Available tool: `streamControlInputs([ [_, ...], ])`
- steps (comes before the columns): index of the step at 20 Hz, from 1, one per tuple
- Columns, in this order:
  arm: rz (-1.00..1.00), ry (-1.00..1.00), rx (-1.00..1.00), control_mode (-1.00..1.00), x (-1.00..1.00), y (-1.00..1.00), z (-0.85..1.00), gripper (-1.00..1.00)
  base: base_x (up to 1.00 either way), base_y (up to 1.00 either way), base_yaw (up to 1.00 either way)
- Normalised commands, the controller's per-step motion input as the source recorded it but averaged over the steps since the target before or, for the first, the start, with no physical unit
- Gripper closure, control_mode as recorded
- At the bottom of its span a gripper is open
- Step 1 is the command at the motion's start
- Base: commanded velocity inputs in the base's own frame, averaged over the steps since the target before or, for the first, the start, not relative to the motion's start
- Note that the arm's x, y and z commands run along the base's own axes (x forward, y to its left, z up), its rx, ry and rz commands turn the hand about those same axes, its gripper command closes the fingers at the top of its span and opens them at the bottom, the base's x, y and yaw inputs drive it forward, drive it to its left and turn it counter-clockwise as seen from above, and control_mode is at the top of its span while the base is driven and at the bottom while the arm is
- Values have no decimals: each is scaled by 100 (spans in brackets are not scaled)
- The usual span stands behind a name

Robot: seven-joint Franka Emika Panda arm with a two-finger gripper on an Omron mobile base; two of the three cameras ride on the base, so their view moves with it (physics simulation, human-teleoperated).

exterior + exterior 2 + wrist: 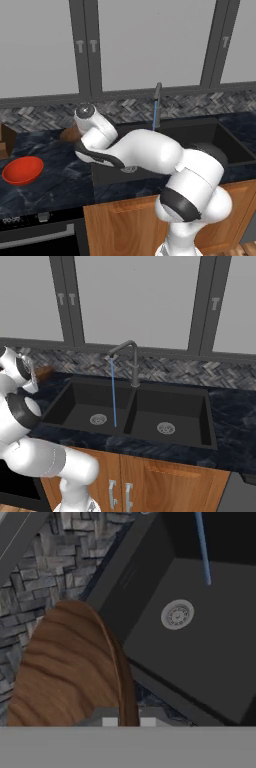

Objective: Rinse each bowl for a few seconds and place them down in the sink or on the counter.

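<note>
The claw [125, 722] is closed tight on the rim of the brown wooden bowl [70, 667], which fills the lower left of the hand view, tilted on edge, beside the left rim of the sink [65, 398] and in front of the grey tiled wall [45, 572]. The red bowl [23, 170] sits upright on the dark counter [55, 182], well to the left of the sink and apart from the arm. A thin blue stream of water [113, 396] runs from the faucet [131, 358] into the left of the 2 basins, landing just right of its silver drain [98, 419].
</note>
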Motion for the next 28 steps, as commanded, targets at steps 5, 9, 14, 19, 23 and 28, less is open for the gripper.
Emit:
streamControlInputs([
  [5, 20, 2, 0, -100, 1, 38, -25, 100, 0, 0, 0],
  [9, 12, 1, 0, -100, 17, 30, -19, 100, 0, 0, 0],
  [14, 2, -1, 0, -100, 26, 31, -12, 100, 0, 0, 0],
  [19, 0, -2, 0, -100, 12, 30, -12, 100, 0, 0, 0],
  [23, 0, 2, 1, -100, 11, 30, -15, 100, 0, 0, 0],
  [28, 0, 9, 5, -100, 17, 21, -17, 100, 0, 0, 0],
])
